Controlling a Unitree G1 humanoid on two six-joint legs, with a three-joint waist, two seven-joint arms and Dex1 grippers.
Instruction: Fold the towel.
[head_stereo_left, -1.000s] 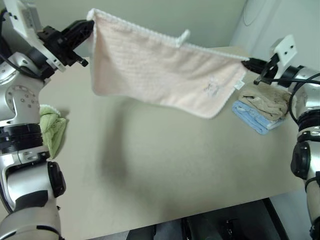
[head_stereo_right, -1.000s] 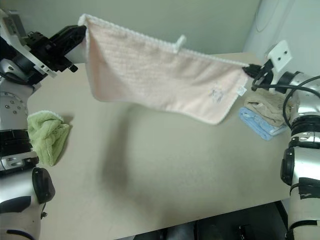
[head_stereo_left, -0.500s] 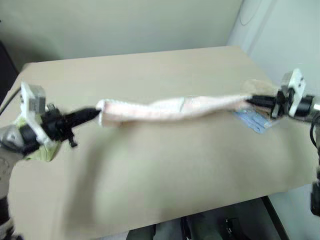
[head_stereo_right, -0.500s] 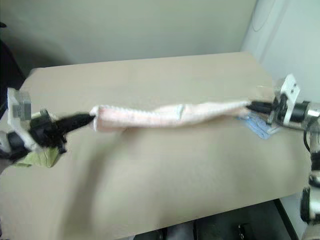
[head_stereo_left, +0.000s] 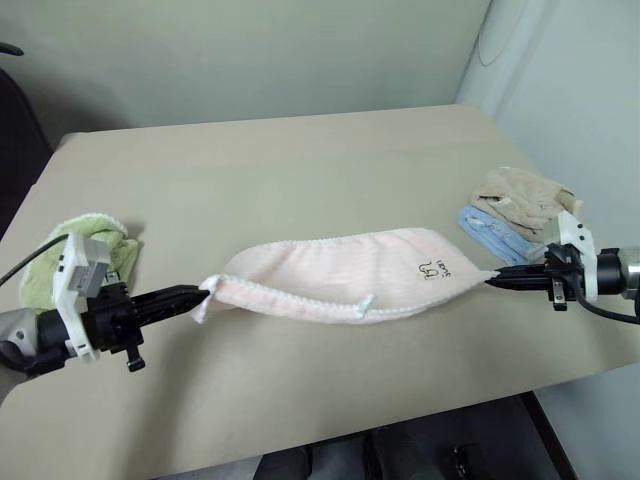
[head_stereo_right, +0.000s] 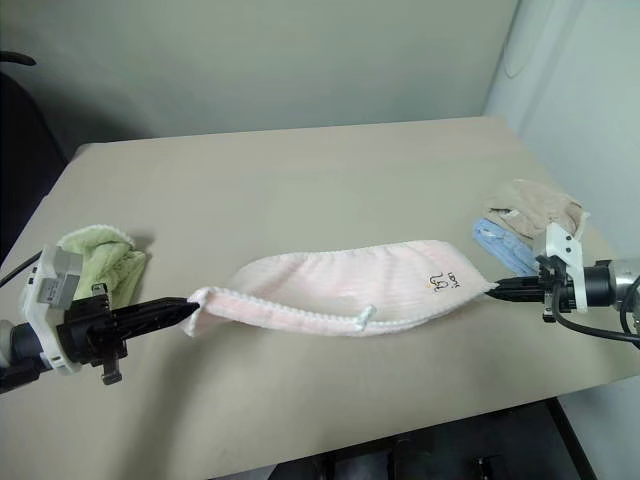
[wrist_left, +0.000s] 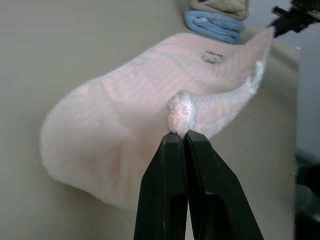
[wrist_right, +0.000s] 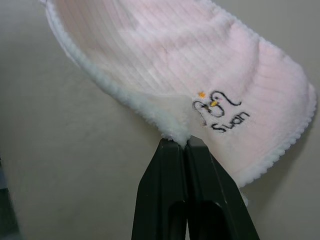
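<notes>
1. Overhead, the towel (head_stereo_left: 340, 275) lies stretched across the table (head_stereo_left: 300, 160) between both arms, far edge resting down, ready to be doubled over.
2. Left wrist: the left gripper (wrist_left: 182, 137) is clamped on one corner, the held edge sagging slack.
3. Right wrist: the right gripper (wrist_right: 184, 145) pinches the opposite corner beside the embroidered motif (wrist_right: 217, 110).

My left gripper (wrist_left: 179, 137) pinched a corner of the towel (head_stereo_left: 340, 277), so that corner's tip was buried between my fingers; my right gripper (wrist_right: 186, 143) hid the opposite corner the same way. The towel's underside was out of sight where it sagged onto the table (head_stereo_left: 300, 170). The blue cloth (head_stereo_left: 498, 234) lay mostly covered by the beige towel (head_stereo_left: 525, 196). The picture's edge cut off my right arm.
</notes>
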